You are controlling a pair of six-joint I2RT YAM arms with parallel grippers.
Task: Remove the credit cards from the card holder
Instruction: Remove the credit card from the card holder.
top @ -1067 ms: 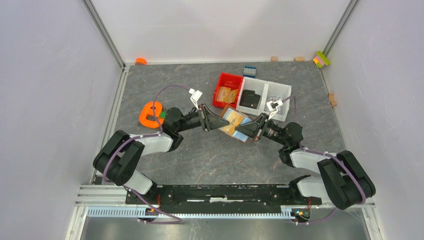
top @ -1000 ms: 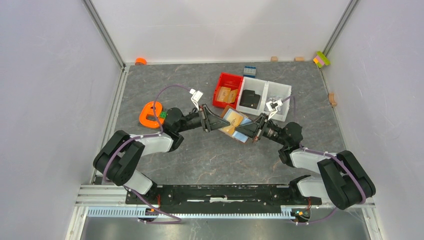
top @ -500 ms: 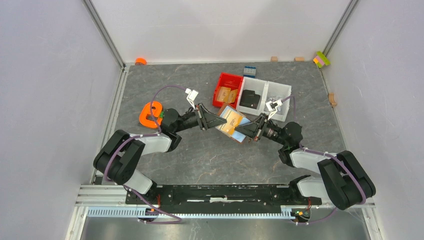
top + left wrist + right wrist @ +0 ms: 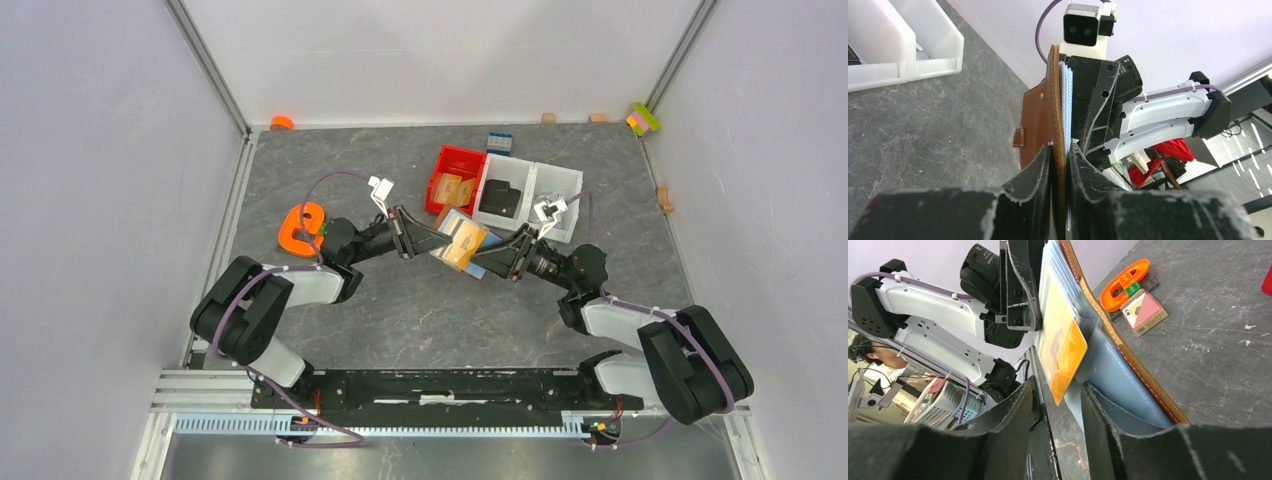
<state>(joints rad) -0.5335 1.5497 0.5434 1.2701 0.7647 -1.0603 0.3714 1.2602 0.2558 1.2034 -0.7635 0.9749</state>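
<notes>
Grey table [image 4: 400, 310], R wrist: orange card [image 4: 1068, 357] protruding

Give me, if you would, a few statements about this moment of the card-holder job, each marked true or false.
1. The left end effector is clamped on the card holder. True.
2. The card holder lies flat on the table. False: it is held upright above it.
3. An orange card pokes out of the holder. True.
4. The right end effector is shut on that card. False: its jaws stand apart, the card's corner between them.
5. The red bin is empty. False: tan items lie in it.
</notes>
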